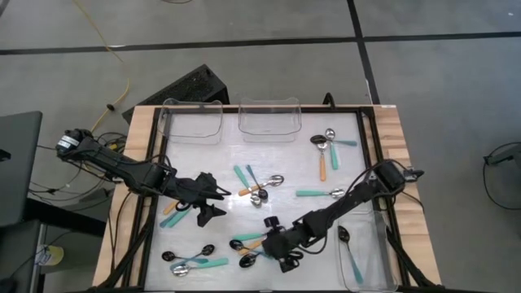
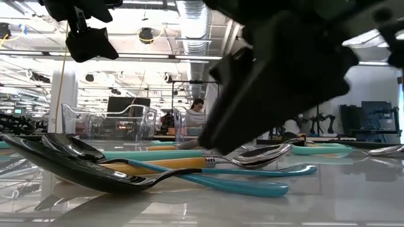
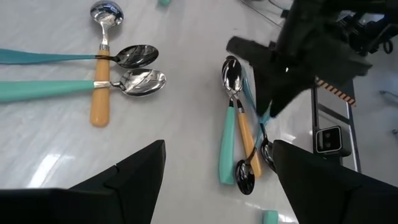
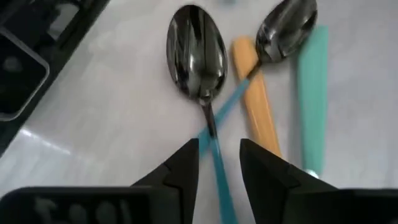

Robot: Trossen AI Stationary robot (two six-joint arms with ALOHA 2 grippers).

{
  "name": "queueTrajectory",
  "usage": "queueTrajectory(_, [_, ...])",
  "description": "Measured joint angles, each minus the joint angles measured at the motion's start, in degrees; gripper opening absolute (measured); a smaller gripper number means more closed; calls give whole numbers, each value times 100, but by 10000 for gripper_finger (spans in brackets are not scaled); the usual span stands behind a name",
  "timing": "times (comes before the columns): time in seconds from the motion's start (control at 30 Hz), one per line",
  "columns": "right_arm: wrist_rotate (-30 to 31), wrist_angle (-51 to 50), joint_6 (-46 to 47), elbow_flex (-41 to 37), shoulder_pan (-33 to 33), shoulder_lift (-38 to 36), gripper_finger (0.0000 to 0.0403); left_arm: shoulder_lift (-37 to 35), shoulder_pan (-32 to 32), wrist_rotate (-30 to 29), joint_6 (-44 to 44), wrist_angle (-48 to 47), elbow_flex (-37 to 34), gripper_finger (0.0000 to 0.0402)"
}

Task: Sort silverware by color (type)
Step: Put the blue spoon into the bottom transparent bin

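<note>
Below, my right gripper [image 4: 219, 163] hung low over the near-middle cluster of spoons [image 1: 251, 244], its fingers [image 4: 180, 168] parted on either side of a thin teal handle [image 4: 221, 168] without clamping it. That black-bowled spoon [image 4: 196, 53] lay on the table [image 1: 301, 163] beside an orange-handled one [image 4: 258, 99]. My left gripper [image 1: 213, 202] waited at left with jaws apart and empty. Other spoons lay scattered, one resting in the near-right bin [image 1: 378, 264].
</note>
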Motion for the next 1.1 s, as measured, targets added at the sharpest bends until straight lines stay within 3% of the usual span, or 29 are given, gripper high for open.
queueTrajectory(0.43, [-179, 260, -148, 2, -34, 336, 118, 0, 0, -21, 24, -41, 0, 281])
queueTrajectory(0.73, [-179, 169, 86, 2, -47, 340, 27, 0, -1, -49, 24, -63, 0, 281])
queueTrajectory(0.93, [-181, 105, 418, -13, -34, 221, 26, 0, -1, -64, 53, -66, 0, 281])
queueTrajectory(1.1, [68, -58, 789, -29, -75, -326, 26, 0, -2, -134, 63, -92, 0, 281])
